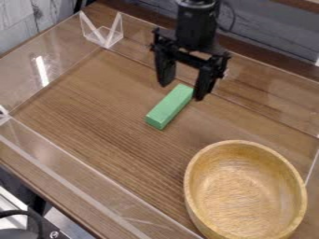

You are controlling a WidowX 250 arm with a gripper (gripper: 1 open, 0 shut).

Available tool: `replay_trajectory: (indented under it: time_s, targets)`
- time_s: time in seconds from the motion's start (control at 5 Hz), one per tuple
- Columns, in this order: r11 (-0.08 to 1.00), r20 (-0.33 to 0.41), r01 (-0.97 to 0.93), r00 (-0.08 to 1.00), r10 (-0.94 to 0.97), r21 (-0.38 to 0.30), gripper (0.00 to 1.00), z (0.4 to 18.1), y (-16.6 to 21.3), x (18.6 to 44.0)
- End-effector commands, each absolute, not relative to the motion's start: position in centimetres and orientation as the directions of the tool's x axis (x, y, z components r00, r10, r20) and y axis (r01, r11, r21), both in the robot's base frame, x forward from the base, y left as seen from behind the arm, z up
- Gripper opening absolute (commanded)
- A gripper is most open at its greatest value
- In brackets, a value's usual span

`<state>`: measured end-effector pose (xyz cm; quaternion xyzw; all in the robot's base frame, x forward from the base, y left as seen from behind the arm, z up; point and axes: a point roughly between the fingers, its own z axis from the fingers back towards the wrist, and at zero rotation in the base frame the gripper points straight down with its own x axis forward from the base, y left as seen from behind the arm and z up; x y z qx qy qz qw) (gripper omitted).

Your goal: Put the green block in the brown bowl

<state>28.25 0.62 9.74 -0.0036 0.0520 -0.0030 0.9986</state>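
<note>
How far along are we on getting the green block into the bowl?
Early stage. Done: the black gripper is open, pointing down, above the far end of the bright green rectangular block. In hand: nothing; the block lies flat on the wooden table, ungrasped. Left: descend, close on it, carry it to the round light-tan wooden bowl, which is empty, and release.
</note>
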Motion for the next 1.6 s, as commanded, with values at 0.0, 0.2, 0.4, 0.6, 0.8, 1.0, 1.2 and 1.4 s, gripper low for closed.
replay_trajectory:
  time_s: [0.0, 0.2, 0.4, 0.6, 0.8, 1.0, 1.2, 1.4]
  targets:
    - [1.0, -0.027, 0.026, 0.999, -0.026, -0.006, 1.0, 10.7, 1.8, 28.5]
    - [0.999, -0.015, 0.042, 0.999, -0.042, -0.008, 1.0, 10.3, 2.5, 28.6]
    - [0.999, -0.007, 0.04, 0.999, -0.04, -0.008, 1.0, 10.0, 2.9, 28.8]
    - [0.999, 0.001, 0.038, 0.999, -0.038, -0.01, 1.0, 9.7, 3.1, 28.8]
    - [0.999, 0.011, 0.042, 0.999, -0.042, -0.013, 1.0, 9.4, 3.1, 28.9]
    - [0.999, 0.022, 0.046, 0.999, -0.046, -0.016, 1.0, 9.2, 3.1, 29.0]
    - [0.999, 0.033, 0.049, 0.998, -0.048, -0.018, 1.0, 9.0, 3.2, 29.1]
    - [0.998, 0.043, 0.053, 0.998, -0.052, -0.022, 1.0, 8.9, 3.1, 29.2]
